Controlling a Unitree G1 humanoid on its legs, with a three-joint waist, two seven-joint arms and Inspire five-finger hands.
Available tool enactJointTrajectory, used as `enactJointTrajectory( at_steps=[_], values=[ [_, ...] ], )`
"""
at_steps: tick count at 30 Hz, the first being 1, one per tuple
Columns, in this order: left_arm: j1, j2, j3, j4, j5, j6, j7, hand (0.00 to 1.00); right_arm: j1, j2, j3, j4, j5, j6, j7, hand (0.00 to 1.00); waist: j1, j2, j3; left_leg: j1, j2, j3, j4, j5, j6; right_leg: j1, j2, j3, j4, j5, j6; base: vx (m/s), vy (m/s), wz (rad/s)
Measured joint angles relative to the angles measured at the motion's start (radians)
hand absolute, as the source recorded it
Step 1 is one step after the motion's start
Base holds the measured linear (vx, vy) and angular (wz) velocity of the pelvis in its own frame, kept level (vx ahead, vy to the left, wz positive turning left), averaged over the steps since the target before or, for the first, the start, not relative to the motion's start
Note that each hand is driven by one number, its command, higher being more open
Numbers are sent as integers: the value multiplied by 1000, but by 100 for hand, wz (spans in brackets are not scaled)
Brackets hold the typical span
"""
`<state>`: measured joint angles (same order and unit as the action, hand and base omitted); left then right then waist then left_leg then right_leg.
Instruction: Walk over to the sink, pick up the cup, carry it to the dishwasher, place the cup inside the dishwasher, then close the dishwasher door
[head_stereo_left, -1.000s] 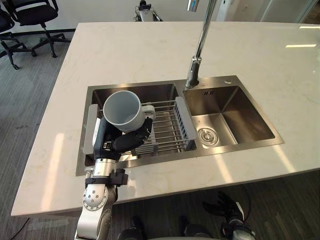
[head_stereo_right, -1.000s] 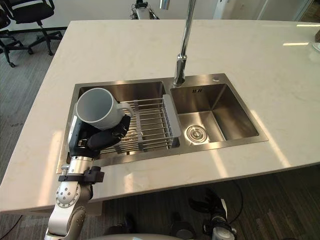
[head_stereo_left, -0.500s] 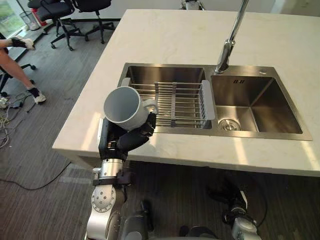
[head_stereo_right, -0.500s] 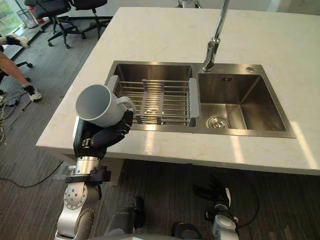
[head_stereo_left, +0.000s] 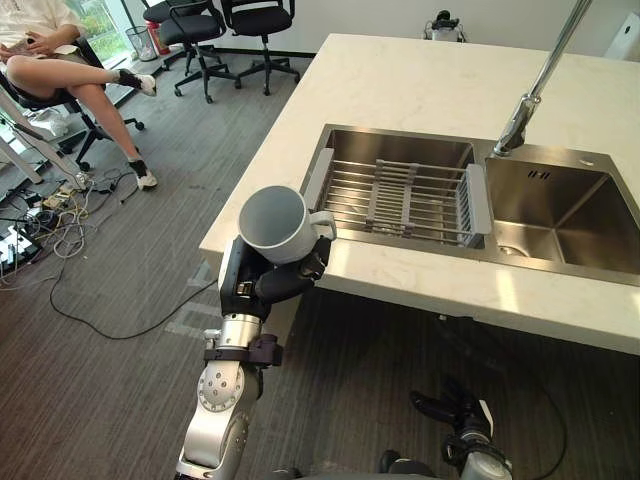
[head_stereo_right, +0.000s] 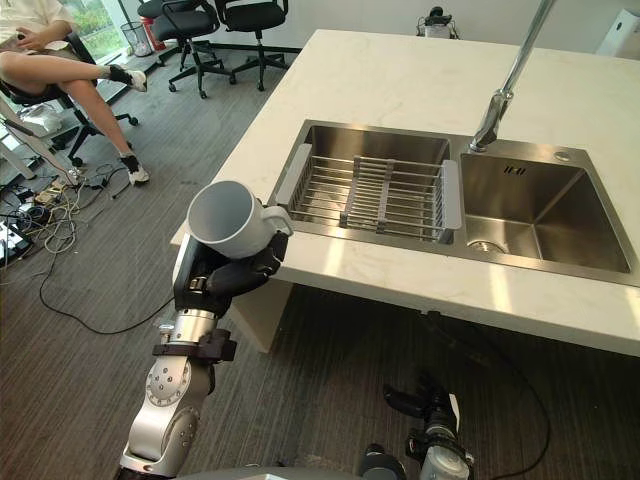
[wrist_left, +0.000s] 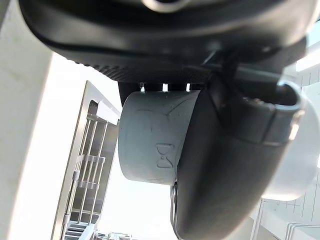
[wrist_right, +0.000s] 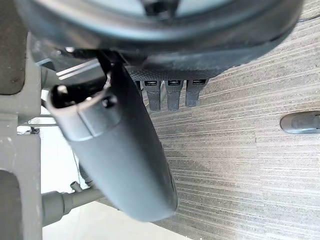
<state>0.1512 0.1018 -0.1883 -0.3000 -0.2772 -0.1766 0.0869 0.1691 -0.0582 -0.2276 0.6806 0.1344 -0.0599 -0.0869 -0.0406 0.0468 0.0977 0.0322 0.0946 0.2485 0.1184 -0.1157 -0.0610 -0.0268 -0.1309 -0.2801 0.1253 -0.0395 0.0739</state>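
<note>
Clearly the pickup is done: the dark fingers (head_stereo_left: 290, 283) of the left hand (head_stereo_left: 262, 288) are curled under and round the grey cup (head_stereo_left: 278, 225), and in the left wrist view the thumb (wrist_left: 225, 175) lies pressed against the cup's wall. The cup sits high in that grip, mouth tilted upward and handle turned toward the counter (head_stereo_left: 400, 80). It hangs in the air just beside the counter's near corner, over the dark floor (head_stereo_left: 120, 350) and only a short way from the sink (head_stereo_left: 400, 137).

In the sink's left basin a wire rack (head_stereo_left: 400, 195) spans the rim with nothing on it, and the faucet (head_stereo_left: 530, 95) stands between the two basins. The right hand (head_stereo_left: 452, 412) hangs low near the floor, fingers loosely spread and holding nothing.

Further out, a person (head_stereo_left: 60, 60) sits by some office chairs (head_stereo_left: 250, 20), off to the left.

By my reckoning, walking to the sink and grasping the cup are behind; the carry is under way. Left to do: reach the dishwasher, set the cup inside it, and shut the door, so the task is probably under half complete
</note>
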Motion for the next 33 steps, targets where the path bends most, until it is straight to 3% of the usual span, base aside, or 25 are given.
enactJointTrajectory(
  at_steps=[5, 7, 8, 9, 12, 15, 17, 18, 20, 22, 23, 25, 27, 29, 30, 31, 33],
  values=[
    [9, -4, -1, 0, 0, 0, -5, 30, 2, -2, 2, 16, -8, 2, 1, 90, -4, -5, 2, -17, -19, -41, 12, 2, 19, -21, -22, 4, 84, -34, 1, -91, 12, 25],
    [8, 3, -15, -2, 1, 0, -6, 30, 30, -3, 3, 8, -11, 2, -1, 90, -28, -24, 5, -42, -47, -135, 26, 8, 25, -40, -14, 225, 159, -100, -28, -42, 22, 115],
    [9, 6, -15, -2, 1, 0, -6, 30, 38, -2, 7, 7, -11, 2, -1, 90, -28, -35, 1, -50, -58, -158, 27, 11, 29, -41, -15, 261, 166, -125, -28, -29, -50, 122],
    [16, 5, -7, -2, 1, 0, -2, 30, 44, -5, 22, 8, -13, 3, -1, 90, -25, -52, -6, -69, -74, -187, 30, 15, 24, -43, -23, 279, 166, -161, 2, -30, -97, 85],
    [52, -5, 23, -13, 1, 0, 2, 30, 34, -14, 62, -14, -20, 4, -1, 90, 3, -44, -11, -119, -65, -250, 69, 23, 9, -38, -17, 212, 160, -156, 24, 6, -109, 69],
    [82, -19, 36, -55, 0, 0, 3, 30, 22, -15, 104, -72, -20, 2, -4, 90, 25, -46, -9, -182, -55, -326, 130, 15, -6, -9, -1, 127, 129, -148, 17, 36, -84, 80],
    [99, -35, 53, -79, -3, 0, 4, 30, 6, -18, 109, -103, -21, -1, -10, 90, 34, -46, -6, -208, -57, -311, 149, 21, -8, 14, -10, 75, 115, -148, 17, -3, -20, 85],
    [103, -37, 63, -91, -10, 0, 12, 30, -6, -20, 107, -112, -22, -8, -16, 90, 40, -46, -3, -218, -56, -249, 147, 39, 7, 40, -20, 34, 99, -148, 17, -37, 28, 114],
    [98, -36, 67, -99, -18, -1, 22, 30, -13, -28, 92, -112, -26, -15, -25, 90, 42, -44, -2, -225, -29, -51, 116, 36, 86, 77, -34, -51, 83, -147, 19, -37, 28, 114],
    [99, -33, 96, -99, -20, -4, 22, 30, -12, -29, 83, -130, -47, -13, -32, 90, 47, -50, 1, -224, 41, 148, 150, 15, 86, 105, -46, -117, 65, -146, 23, 47, 38, 106],
    [99, -36, 114, -98, -20, -4, 22, 30, -15, -43, 80, -135, -57, -12, -33, 90, 43, -37, 1, -238, 62, 197, 177, 20, 88, 114, -54, -156, 70, -149, 26, 86, 97, 123],
    [102, -35, 151, -98, -21, -4, 21, 30, -26, -57, 72, -135, -69, -7, -35, 90, 48, -53, 11, -249, 9, 159, 197, -5, 102, 114, -115, -181, 155, -194, 40, 67, 158, 95],
    [105, -37, 165, -90, -21, -3, 20, 30, -34, -58, 52, -132, -91, 0, -32, 90, 41, -53, 18, -245, -22, 122, 221, -33, 119, 98, -165, -184, 287, -202, 43, 81, 149, 78],
    [107, -26, 167, -91, -21, -3, 17, 30, -37, -58, 37, -122, -101, 3, -30, 90, 38, -63, 22, -227, -66, 74, 244, -56, 132, 42, -237, -148, 502, -179, 28, 184, 199, 89],
    [109, -22, 172, -91, -20, -1, 16, 30, -47, -60, 35, -99, -104, 7, -29, 90, 24, -66, 24, -214, -88, 35, 251, -65, 155, -20, -261, -77, 650, -118, -10, 272, 200, 101],
    [110, -21, 180, -91, -19, -1, 16, 30, -49, -57, 36, -80, -107, 9, -25, 90, 20, -61, 27, -201, -94, -5, 251, -73, 165, -70, -235, 2, 741, -152, -8, 271, 181, 102],
    [111, -20, 189, -91, -19, -1, 16, 30, -39, -46, 39, -60, -108, 12, -18, 90, 19, -56, 30, -167, -100, -63, 228, -74, 165, -120, -162, 86, 759, -215, -9, 226, 87, 94]
  ],
)
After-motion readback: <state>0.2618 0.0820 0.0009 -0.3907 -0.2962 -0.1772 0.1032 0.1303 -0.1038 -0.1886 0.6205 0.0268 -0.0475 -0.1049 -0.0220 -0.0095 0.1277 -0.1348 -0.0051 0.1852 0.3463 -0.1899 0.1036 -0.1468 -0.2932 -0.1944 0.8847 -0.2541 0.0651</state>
